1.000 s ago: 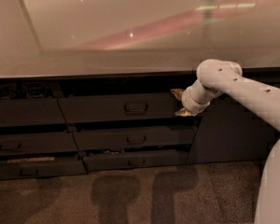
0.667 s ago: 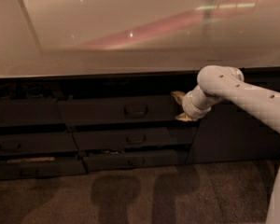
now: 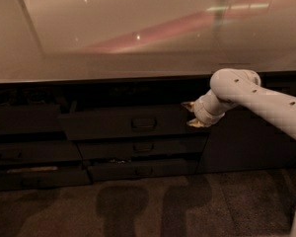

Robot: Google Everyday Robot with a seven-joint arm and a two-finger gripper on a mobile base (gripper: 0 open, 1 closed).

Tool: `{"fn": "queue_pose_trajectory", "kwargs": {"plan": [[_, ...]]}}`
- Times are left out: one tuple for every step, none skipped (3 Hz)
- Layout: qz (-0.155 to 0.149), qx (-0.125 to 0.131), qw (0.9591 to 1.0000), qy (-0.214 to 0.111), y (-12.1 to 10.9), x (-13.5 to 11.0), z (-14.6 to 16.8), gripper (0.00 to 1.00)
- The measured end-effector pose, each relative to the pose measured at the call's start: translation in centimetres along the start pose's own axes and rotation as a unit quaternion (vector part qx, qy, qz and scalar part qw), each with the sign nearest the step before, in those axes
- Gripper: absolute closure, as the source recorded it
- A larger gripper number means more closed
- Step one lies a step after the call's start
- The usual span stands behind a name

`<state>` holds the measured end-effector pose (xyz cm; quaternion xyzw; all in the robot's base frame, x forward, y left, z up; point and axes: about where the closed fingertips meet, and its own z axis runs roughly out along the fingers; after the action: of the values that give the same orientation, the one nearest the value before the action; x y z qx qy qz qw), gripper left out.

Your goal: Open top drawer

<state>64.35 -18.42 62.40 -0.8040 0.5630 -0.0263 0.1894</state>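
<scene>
The top drawer (image 3: 113, 125) is the wide dark front just under the counter, with a small bar handle (image 3: 144, 123) at its centre. It stands out a little from the fronts around it. My gripper (image 3: 191, 115) is at the right end of that drawer front, well to the right of the handle, reaching in from the right on the white arm (image 3: 256, 100). Its two tan fingertips (image 3: 188, 104) are closed on the edge of the drawer front.
Two narrower dark drawers (image 3: 144, 147) sit below the top drawer, and more dark drawers (image 3: 19, 154) are at the left. A dark cabinet door (image 3: 246, 144) is at the right, behind the arm. The pale countertop (image 3: 138, 33) overhangs above; carpeted floor (image 3: 187, 206) lies below.
My gripper has moved slightly outward with the drawer's right end. The drawer front has come out a little.
</scene>
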Motion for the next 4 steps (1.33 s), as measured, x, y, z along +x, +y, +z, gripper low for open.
{"fn": "queue_pose_trajectory", "kwargs": {"plan": [[-0.002,0.000,1.0000,0.000,0.4,-0.2,-0.1,1.00],[-0.002,0.000,1.0000,0.000,0.4,-0.2,-0.3,1.00],[-0.005,0.000,1.0000,0.000,1.4,-0.7,-0.6,1.00],[-0.005,0.000,1.0000,0.000,1.4,-0.7,-0.6,1.00]]}}
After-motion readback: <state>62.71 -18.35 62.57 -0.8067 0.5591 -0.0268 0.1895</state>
